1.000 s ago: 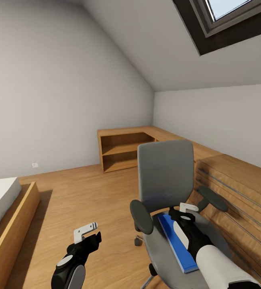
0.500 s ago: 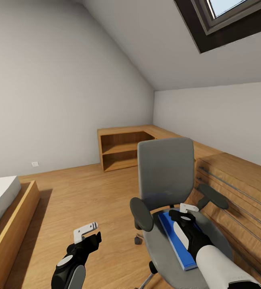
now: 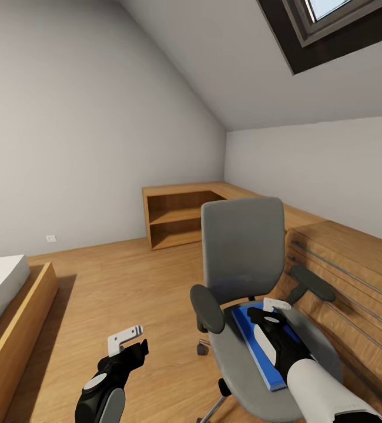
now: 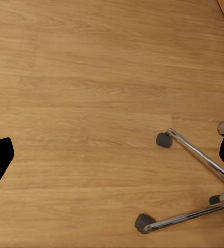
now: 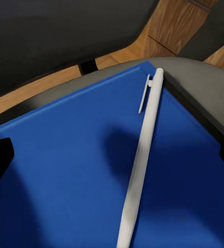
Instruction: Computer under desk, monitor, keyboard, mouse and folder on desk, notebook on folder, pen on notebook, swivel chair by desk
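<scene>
Hovering unchanged: right gripper (image 3: 271,311) over folder (image 3: 255,346), pen (image 5: 140,165); jaw width unclear

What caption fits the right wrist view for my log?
Right claw camera looking down on a white pen lying on the blue folder on the swivel chair seat.

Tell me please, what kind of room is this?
Probably an attic bedroom that also serves as a workspace: a bed stands by the wall, a skylight sits in the sloped ceiling, and a swivel chair stands beside low wooden shelves.
</scene>
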### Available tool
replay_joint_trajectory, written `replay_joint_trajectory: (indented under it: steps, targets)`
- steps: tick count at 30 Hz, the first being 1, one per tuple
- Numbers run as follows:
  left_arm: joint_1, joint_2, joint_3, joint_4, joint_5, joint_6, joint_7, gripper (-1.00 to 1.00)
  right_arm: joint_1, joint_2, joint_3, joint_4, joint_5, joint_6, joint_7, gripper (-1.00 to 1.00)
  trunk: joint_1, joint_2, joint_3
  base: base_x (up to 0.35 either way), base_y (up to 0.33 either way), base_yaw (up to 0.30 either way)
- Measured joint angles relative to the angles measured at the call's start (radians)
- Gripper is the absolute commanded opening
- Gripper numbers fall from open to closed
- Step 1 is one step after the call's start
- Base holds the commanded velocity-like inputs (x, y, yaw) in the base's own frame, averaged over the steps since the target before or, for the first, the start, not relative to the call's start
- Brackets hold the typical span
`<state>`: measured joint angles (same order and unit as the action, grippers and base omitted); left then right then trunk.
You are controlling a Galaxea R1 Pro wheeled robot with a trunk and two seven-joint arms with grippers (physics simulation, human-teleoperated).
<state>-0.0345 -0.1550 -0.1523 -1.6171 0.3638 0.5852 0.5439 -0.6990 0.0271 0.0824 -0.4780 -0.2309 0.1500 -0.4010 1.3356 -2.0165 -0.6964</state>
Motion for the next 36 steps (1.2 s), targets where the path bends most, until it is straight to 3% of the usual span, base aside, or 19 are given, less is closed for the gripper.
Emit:
replay_joint_trajectory:
  steps: [11,15,36]
  targets:
    - [0.0,0.0,0.0,0.0,0.001,0.001,0.0,1.0,0.0,0.0,0.0,0.0,0.0,0.0,-0.001,1.0,0.0,0.0,0.0,0.0,0.0,0.0]
    - [0.0,0.0,0.0,0.0,0.001,0.001,0.0,1.0,0.0,0.0,0.0,0.0,-0.002,0.0,-0.001,1.0,0.015,-0.028,-0.012,0.0,0.0,0.0]
    - [0.0,-0.001,0.0,0.0,0.002,0.001,-0.002,1.0,0.0,0.0,0.0,0.0,-0.003,0.0,-0.002,1.0,0.015,-0.028,-0.013,0.0,0.0,0.0]
